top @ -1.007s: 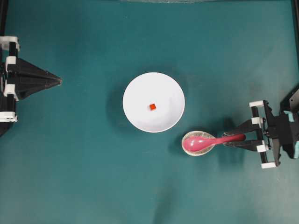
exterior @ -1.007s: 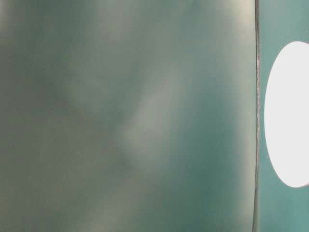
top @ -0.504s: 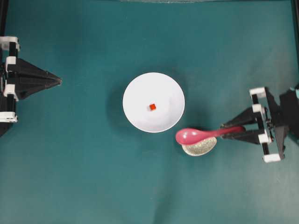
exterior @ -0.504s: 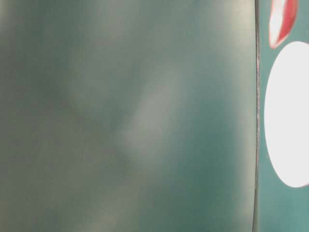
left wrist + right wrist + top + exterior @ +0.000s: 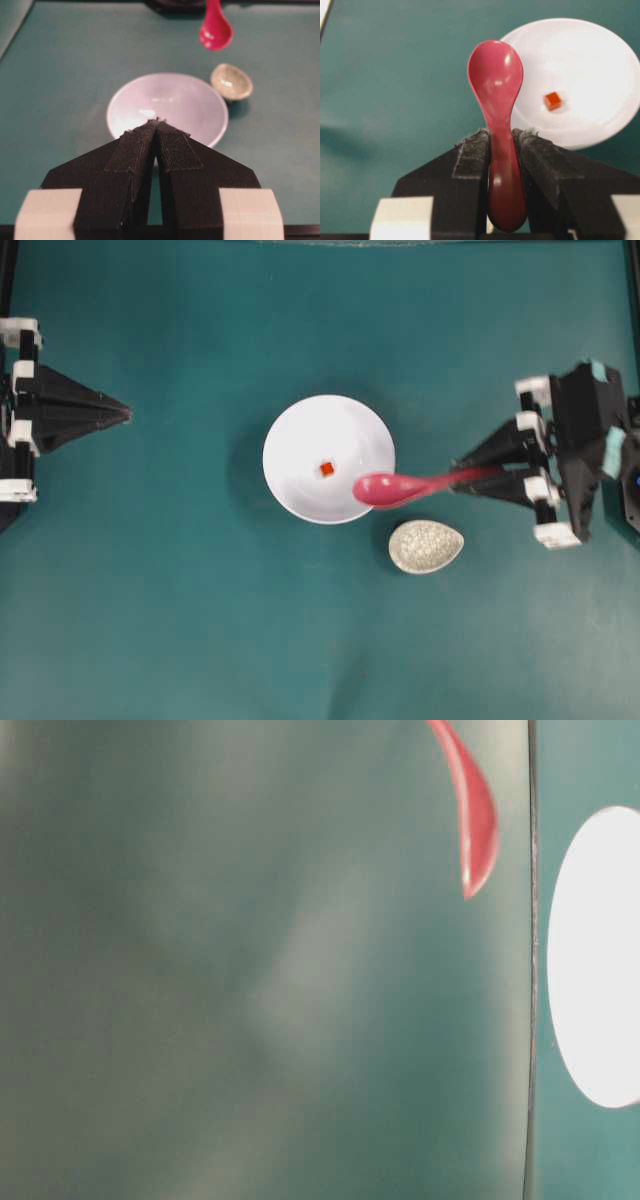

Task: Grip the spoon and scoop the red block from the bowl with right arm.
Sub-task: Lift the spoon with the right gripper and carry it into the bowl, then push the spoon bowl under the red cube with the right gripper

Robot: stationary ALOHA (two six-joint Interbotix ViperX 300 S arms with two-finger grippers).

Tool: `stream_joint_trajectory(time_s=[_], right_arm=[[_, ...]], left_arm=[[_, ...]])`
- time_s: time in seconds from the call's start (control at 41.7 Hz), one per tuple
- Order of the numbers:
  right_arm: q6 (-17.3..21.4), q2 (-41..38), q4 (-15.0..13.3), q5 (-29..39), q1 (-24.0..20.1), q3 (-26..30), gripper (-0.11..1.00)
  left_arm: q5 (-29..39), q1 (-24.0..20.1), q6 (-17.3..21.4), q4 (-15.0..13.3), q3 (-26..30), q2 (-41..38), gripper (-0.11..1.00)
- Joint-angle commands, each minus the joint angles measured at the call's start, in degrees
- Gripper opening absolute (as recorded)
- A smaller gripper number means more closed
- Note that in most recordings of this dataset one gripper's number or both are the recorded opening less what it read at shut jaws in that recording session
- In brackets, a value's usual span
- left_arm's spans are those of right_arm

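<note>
Right gripper [image 5: 458, 478]: jaws clamped on the spoon's handle, one pad on each side.
Spoon [image 5: 385, 489]: held out level from the jaws, its scoop over the bowl's right rim, off the dish.
Block [image 5: 326, 469]: in the middle of the bowl, just left of the scoop, apart from it.
Bowl [image 5: 300, 430]: on the tabletop [image 5: 200, 620], mid-scene.
Dish [image 5: 426, 546]: just below-right of the bowl.
Left gripper [image 5: 127, 415]: jaws pressed together, holding nothing, well left of the bowl.
</note>
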State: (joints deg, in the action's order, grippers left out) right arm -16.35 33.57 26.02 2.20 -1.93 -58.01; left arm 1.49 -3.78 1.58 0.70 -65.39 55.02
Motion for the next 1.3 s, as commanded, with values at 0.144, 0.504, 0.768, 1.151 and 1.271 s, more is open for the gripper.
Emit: stream_joint_trajectory(time_s=[0.144, 0.504, 0.768, 1.151, 1.271], right_arm=[[0.18, -4.31, -0.18, 5.1, 2.81, 6.33, 0.24], [0.62, -13.36, -0.18, 16.79, 5.36, 14.77, 0.24], [0.62, -18.98, -0.26, 22.59, 7.73, 19.78, 0.24], [0.7, -25.75, -7.29, 32.61, 10.11, 27.42, 0.24], [0.88, -27.42, -9.84, 36.21, 10.11, 29.62, 0.24]], left_arm=[[-0.26, -0.18, -0.09, 0.18, 1.58, 0.09, 0.0], [-0.26, -0.18, -0.09, 0.18, 1.67, 0.09, 0.0], [-0.62, -0.18, -0.09, 0.18, 1.67, 0.18, 0.0], [-1.23, -0.18, -0.09, 0.18, 1.67, 0.18, 0.0], [-1.23, -0.18, -0.09, 0.09, 1.67, 0.26, 0.0]])
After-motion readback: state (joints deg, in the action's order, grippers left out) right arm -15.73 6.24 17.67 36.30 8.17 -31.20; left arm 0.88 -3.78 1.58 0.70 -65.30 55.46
